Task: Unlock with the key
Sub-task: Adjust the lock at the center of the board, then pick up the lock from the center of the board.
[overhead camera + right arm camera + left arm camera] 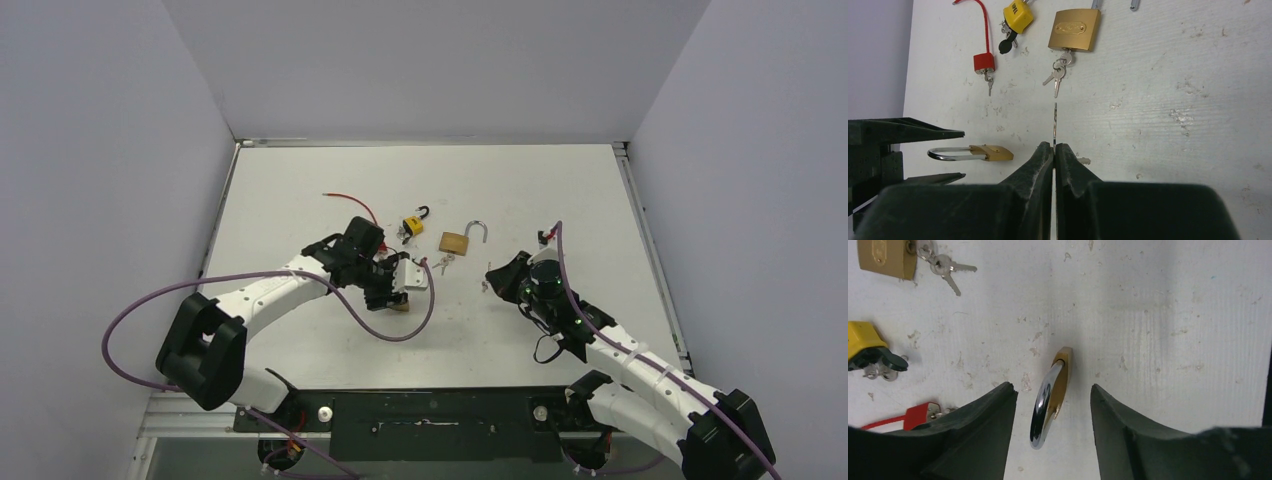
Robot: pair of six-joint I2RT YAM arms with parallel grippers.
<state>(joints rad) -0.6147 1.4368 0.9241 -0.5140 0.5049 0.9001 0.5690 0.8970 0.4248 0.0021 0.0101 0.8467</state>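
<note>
Left gripper (1052, 389) hung low over the white worktop (1173, 315) with its dark fingers (983, 430) spread, straddling a small brass padlock (1062, 380) with a chrome shackle. The lock stood on its narrow edge, and a gap on either side showed that nothing clamped it yet. Nearby, the right gripper (1054, 146) was pressed together on a thin silver key (1054, 120), pinched at its near end and seen edge-on. The blade pointed out over the worktop, off to one side of the lock and apart from it. Farther back lay a larger brass padlock (1075, 29) with keys at its base, a yellow padlock (1018, 15) and a red cable lock (984, 62). The risks appeared plain. An unclamped lock balanced on edge would likely tip or skid if the key pushed at it, or if one finger met it before the other on closing. The slim hold on the key could let it twist or slip under insertion force. The keyway showed in no view, so lining up the blade looked the hardest part.
</note>
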